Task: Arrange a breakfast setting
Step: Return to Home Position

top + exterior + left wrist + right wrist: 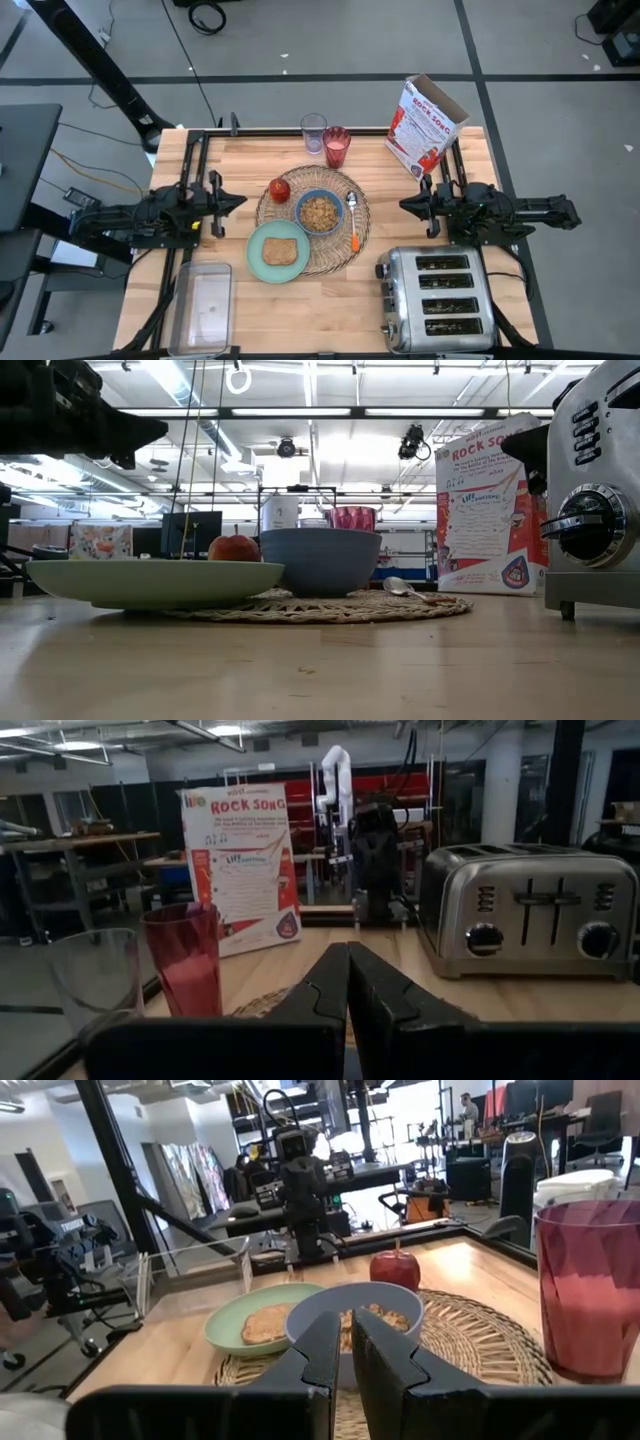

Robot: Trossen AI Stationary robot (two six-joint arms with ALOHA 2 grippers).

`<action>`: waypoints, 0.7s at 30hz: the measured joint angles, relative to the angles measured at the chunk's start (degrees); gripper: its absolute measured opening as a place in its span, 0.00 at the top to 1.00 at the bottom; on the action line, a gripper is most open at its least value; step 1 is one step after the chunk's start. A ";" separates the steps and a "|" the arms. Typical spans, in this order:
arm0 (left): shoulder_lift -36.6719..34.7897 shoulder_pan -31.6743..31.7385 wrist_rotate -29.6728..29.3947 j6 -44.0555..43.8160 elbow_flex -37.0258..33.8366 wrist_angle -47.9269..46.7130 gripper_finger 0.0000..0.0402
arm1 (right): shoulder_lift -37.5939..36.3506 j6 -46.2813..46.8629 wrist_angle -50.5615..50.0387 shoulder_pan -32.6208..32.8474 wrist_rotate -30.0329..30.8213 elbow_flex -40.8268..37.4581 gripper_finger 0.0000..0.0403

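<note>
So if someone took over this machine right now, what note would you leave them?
Left pincer and right pincer: left shut, right slightly open, both empty, parked either side of the placemat.
On the mat: bowl, apple, spoon; plate with toast overlaps its edge on the left arm's side.
Red-filled glass stands just off the mat, on the cereal box side.
Done: setting looks laid out. Left: nothing obvious.

Open tabletop [300, 320] lies between toaster [436, 300] and clear bin [205, 305].
</note>
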 joint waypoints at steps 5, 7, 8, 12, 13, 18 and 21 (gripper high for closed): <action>-0.07 0.00 -0.06 -0.01 0.07 -0.47 0.97 | 0.00 0.00 0.54 0.00 0.02 0.00 0.90; -0.06 0.00 -0.04 -0.02 0.07 -0.48 0.97 | 0.00 0.00 1.00 0.00 0.04 0.00 0.90; -0.06 0.00 -0.04 0.00 0.07 -0.46 0.97 | 0.00 0.00 0.97 0.00 0.04 0.00 0.90; -0.06 0.00 -0.04 0.00 0.07 -0.50 0.97 | 0.00 0.00 0.97 0.00 0.04 0.00 0.90; -0.06 0.00 -0.04 0.00 0.07 -0.50 0.97 | 0.00 0.00 1.00 0.00 0.06 0.00 0.90; -0.06 0.00 -0.04 0.00 0.07 -0.50 0.97 | 0.00 0.00 0.99 0.00 0.09 0.00 0.90; -0.06 0.00 -0.04 0.00 0.07 -0.52 0.97 | 0.00 0.00 1.01 0.00 0.11 0.00 0.90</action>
